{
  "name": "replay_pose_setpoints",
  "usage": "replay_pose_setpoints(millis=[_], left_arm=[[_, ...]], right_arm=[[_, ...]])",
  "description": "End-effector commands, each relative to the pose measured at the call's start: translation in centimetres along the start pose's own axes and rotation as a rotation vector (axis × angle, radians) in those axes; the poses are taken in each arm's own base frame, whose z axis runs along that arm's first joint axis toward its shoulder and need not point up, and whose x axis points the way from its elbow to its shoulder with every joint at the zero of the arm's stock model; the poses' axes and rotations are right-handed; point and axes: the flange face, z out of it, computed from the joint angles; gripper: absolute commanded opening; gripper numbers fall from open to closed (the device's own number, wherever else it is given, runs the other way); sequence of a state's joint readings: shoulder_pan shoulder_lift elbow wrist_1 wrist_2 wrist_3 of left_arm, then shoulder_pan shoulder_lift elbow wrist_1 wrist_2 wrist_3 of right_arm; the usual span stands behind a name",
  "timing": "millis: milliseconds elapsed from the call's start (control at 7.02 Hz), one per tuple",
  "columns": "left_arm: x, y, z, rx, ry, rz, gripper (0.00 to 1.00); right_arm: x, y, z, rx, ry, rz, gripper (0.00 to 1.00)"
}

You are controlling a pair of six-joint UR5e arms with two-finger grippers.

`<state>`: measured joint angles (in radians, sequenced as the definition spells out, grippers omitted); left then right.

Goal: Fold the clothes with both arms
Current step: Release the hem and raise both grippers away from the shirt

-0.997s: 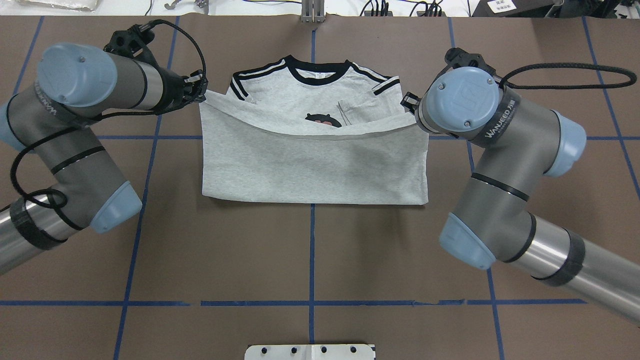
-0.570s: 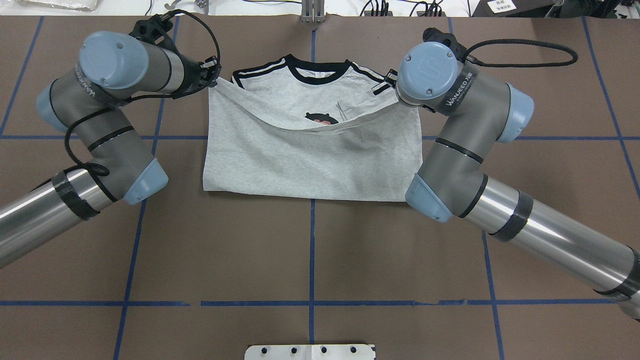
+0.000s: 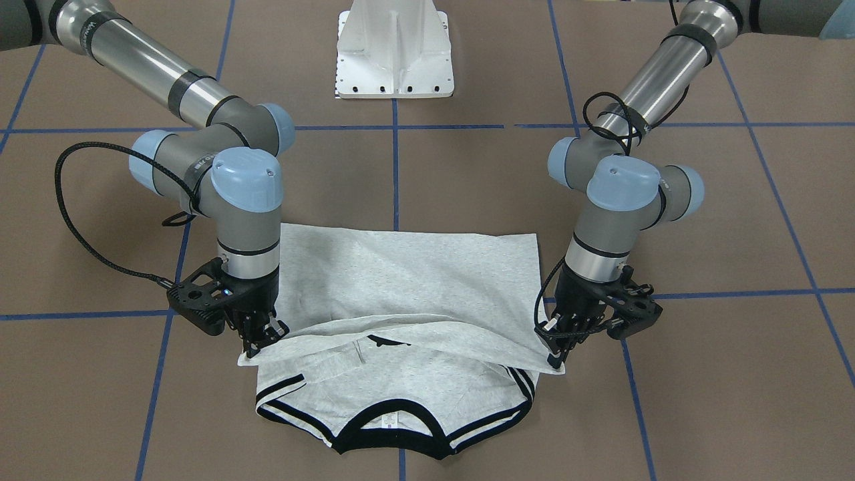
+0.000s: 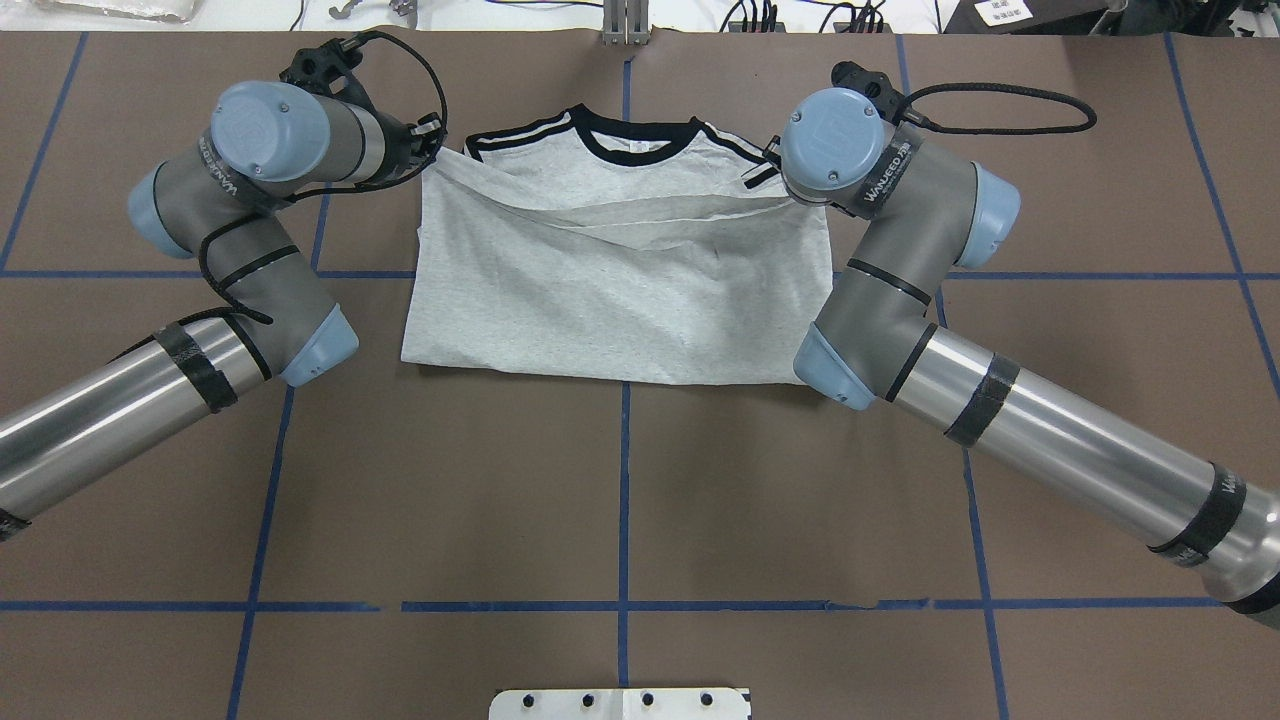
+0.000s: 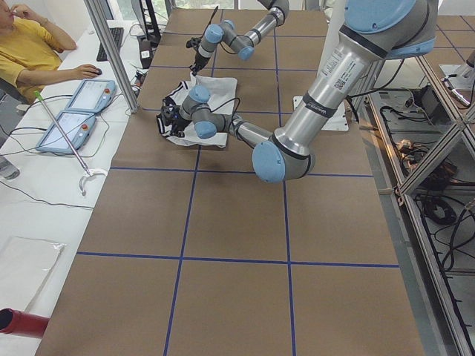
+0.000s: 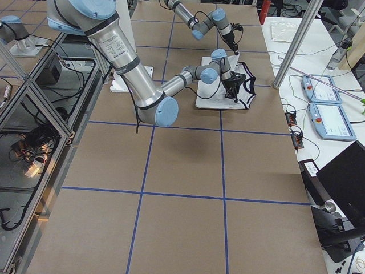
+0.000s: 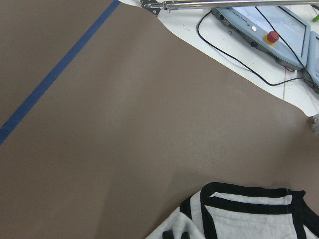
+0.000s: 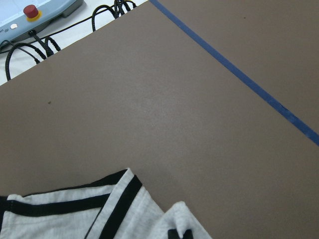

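T-shirt (image 4: 620, 310) lies on the bench (image 4: 620, 500), lower half folded upward. Left claw (image 3: 560, 353) and right claw (image 3: 262, 342) each pinch a hem (image 4: 620, 215) corner. Lower both evenly, with the hem taut and parallel to the collar (image 4: 637, 150), then release.

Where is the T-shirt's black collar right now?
In the overhead view the black collar lies at the table's far middle, between the left gripper and right gripper, just beyond the grey hem they hold.

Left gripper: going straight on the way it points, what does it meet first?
Probably the brown table cover, just outside the striped sleeve. The left gripper points down, shut on a corner of the T-shirt; its height is unclear.
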<state>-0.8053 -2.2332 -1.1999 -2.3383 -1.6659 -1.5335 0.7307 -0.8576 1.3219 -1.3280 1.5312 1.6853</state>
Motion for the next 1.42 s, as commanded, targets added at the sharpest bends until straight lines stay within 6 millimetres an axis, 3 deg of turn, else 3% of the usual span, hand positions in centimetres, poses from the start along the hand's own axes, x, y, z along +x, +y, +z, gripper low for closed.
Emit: replay_pose_setpoints(millis=[0,285,712,855,997,1140,1282], left_arm=[[-1.0,-0.1,1.0,0.002,-0.023,0.003,0.11],[-1.0,-0.1,1.0,0.001,-0.013,0.004,0.28],[-1.3,-0.1,1.2,0.002,-0.019,0.005,0.33],[-1.6,-0.1,1.3,0.002,-0.022,0.005,0.35],[-1.7,-0.2,1.3,0.002,-0.024,0.004,0.36],[-1.8,-0.2,1.2,0.002,-0.024,0.006,0.39],[-2.2,-0.3,1.1,0.003,-0.016,0.021,0.4]], right_arm=[[0.7,-0.4,1.1,0.001,0.014,0.006,0.0],[0.7,-0.3,1.3,0.0,0.017,0.006,0.0],[0.5,-1.7,2.3,0.018,0.039,0.018,0.01],[0.6,-2.5,2.6,0.027,0.03,0.025,0.36],[1.0,-4.8,4.0,0.034,-0.02,0.051,0.55],[0.9,-5.0,4.3,0.036,-0.035,0.053,0.65],[0.2,-5.2,3.7,0.037,-0.046,0.058,0.68]])
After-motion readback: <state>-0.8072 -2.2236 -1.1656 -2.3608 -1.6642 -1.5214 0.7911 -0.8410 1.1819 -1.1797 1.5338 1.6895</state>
